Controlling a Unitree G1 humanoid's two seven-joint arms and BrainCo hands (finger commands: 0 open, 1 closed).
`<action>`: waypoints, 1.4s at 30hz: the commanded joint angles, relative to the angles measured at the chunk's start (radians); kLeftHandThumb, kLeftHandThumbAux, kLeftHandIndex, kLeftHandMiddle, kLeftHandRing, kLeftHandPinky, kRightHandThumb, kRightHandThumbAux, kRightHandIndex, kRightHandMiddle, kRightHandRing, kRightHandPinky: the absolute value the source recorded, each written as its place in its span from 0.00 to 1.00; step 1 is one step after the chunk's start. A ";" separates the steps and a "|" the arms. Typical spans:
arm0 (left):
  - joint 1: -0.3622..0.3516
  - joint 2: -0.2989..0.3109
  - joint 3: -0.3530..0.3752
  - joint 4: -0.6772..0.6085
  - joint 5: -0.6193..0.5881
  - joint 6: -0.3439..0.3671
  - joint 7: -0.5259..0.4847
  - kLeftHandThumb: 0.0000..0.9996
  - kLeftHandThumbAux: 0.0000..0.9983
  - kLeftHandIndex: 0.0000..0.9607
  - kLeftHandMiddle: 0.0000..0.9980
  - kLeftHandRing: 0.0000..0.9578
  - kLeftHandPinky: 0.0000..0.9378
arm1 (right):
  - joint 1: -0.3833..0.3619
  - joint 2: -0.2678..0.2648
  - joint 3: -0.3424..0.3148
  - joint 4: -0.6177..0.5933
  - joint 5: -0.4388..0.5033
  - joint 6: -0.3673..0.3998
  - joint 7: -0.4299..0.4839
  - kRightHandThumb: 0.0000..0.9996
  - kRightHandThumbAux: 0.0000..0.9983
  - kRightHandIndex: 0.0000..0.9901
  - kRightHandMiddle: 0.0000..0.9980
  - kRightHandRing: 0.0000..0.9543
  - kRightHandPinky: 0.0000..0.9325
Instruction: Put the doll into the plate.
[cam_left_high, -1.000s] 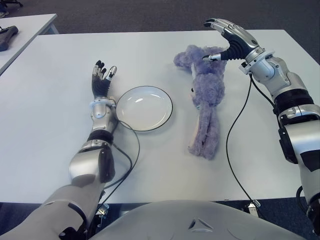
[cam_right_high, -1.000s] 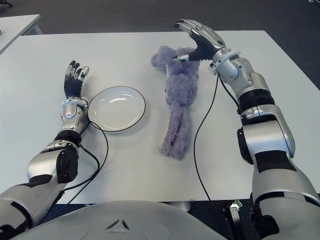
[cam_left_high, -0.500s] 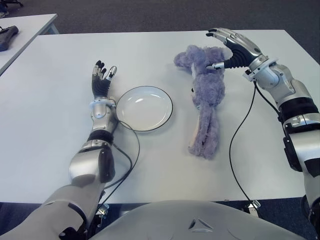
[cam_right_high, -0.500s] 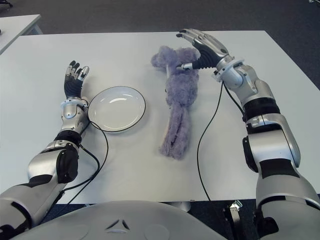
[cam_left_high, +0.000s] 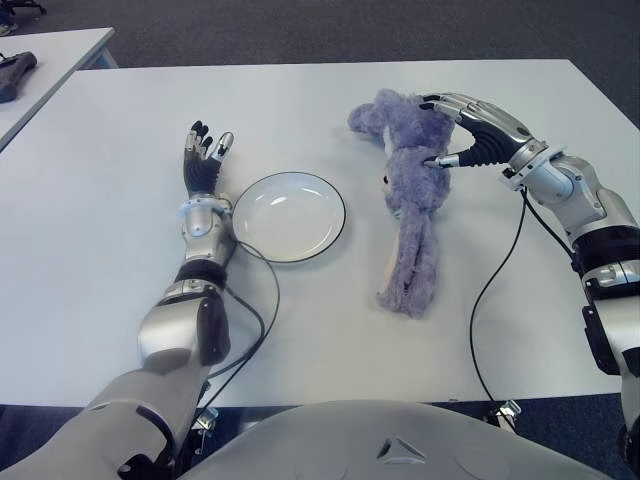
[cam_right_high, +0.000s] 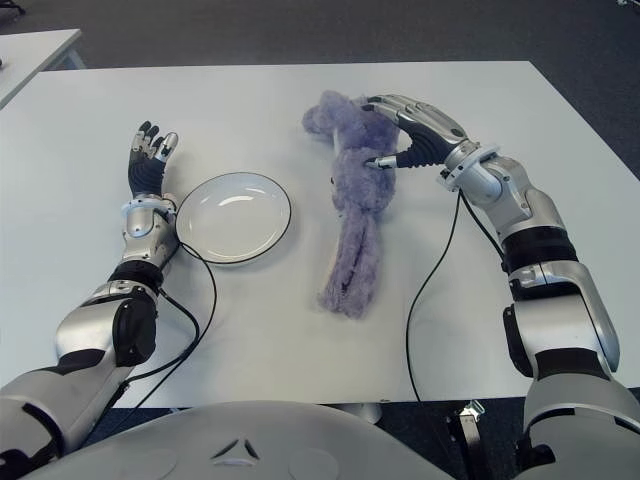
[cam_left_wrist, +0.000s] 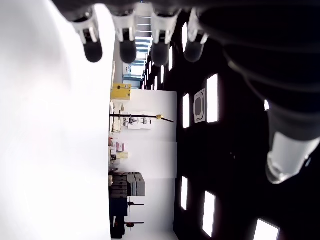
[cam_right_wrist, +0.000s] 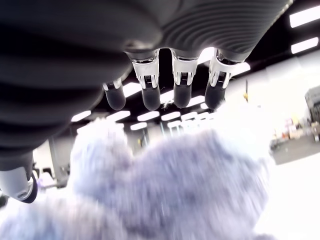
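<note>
Right wrist view: fingers (cam_right_wrist: 150, 98) above doll (cam_right_wrist: 165, 190).

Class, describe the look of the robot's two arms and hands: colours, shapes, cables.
Both arms are silver-grey metal shells with black joint segments. The left hand and right hand have black ribbed palms, silver-backed segmented fingers and dark tips. A thin black cable hangs loose along each forearm.

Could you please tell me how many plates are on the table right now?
1. The plate lies empty between the idle left hand and the doll.
</note>
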 joint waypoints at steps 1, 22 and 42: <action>0.276 -0.106 0.022 0.158 -0.034 0.024 -0.001 0.00 0.59 0.03 0.08 0.04 0.00 | 0.089 -0.024 -0.012 -0.090 0.022 0.056 0.076 0.22 0.44 0.00 0.00 0.00 0.13; 0.272 -0.102 0.023 0.159 -0.034 0.033 0.007 0.00 0.59 0.04 0.09 0.04 0.00 | 0.198 -0.017 -0.042 -0.186 0.034 0.111 0.124 0.24 0.45 0.00 0.00 0.00 0.13; 0.267 -0.108 0.031 0.160 -0.042 0.036 0.008 0.00 0.61 0.04 0.09 0.04 0.00 | 0.190 -0.002 -0.041 -0.159 0.016 0.133 0.088 0.27 0.50 0.00 0.00 0.00 0.14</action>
